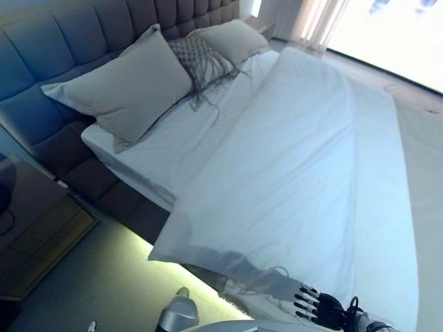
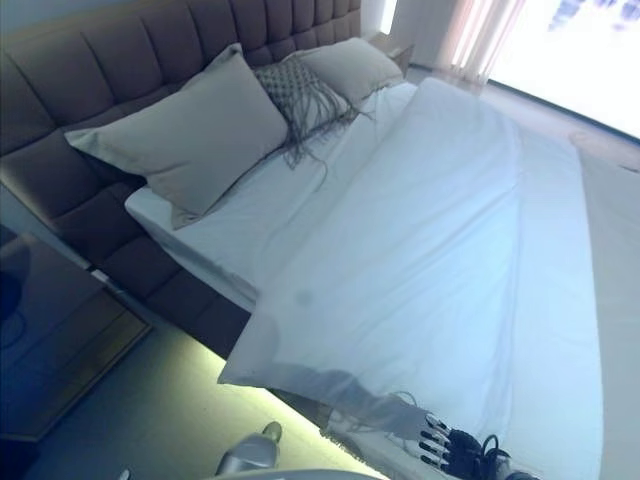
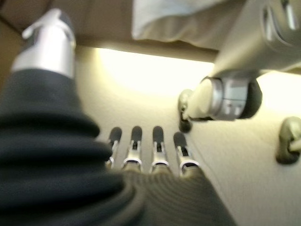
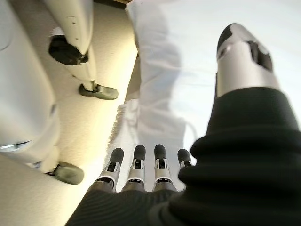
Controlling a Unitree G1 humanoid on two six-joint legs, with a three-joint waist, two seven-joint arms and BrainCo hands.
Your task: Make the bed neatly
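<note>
I'm seeing the white duvet (image 1: 304, 180) lying spread over the bed (image 1: 145, 149), w/ one corner hanging off the near edge. Two big grey pillows (image 1: 124, 90) and a small fringed cushion (image 1: 201, 59) are leaning on the padded headboard (image 1: 41, 62). My R hand (image 1: 315, 308) is hanging low, near the duvet edge, fingers (image 4: 136, 162) straight, holding nothing. My L hand (image 3: 150, 155) is pointing down at the floor (image 3: 141, 89), fingers loose, also holding nothing.
</note>
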